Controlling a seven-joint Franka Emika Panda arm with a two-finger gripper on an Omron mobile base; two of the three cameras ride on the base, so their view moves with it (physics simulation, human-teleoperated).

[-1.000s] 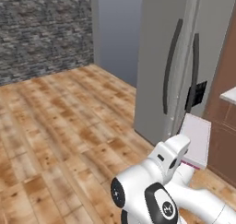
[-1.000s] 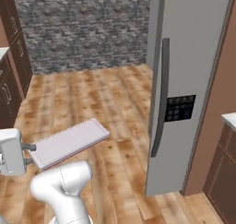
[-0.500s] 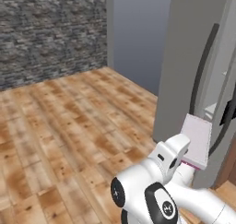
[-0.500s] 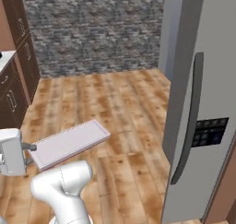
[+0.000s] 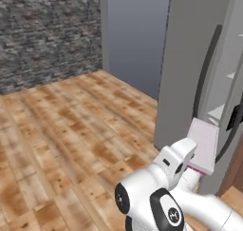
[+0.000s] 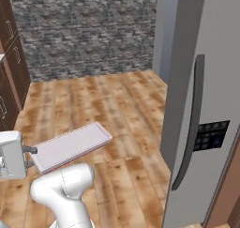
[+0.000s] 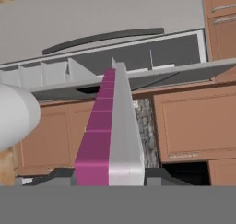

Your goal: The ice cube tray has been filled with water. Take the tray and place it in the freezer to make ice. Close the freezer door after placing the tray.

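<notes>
Carrying stage, judged from the tray riding in the air rather than on any shelf. End effector (image 6: pixel 33 157) pinching the near short end of the ice cube tray (image 6: pixel 70 146), fingers pressed onto its rim. Tray held level above the wooden floor (image 5: pixel 61 130), long axis running straight out from the end effector, far end pointing toward the refrigerator (image 6: pixel 206 81). In the left base view, tray (image 5: pixel 205 144) just in front of the refrigerator's lower half, near the dark vertical handle (image 5: pixel 209 68) of the grey fridge door (image 5: pixel 194 59), white shelves (image 5: pixel 228 92) of the freezer visible past the door's edge to the right. In the hand view, tray (image 7: pixel 108 131) seen edge-on, aimed at the gap with white shelf dividers (image 7: pixel 55 73) between door and cabinet fronts.

Deciding relation for the next move: freezer opening ahead of and beyond the tray's far end, so a push along the tray's own long axis looks right, once lined up with a shelf.

Compared with a second ago: whole scene shifted in both base views, meaning the base has moved; tray unchanged in the grip.
</notes>
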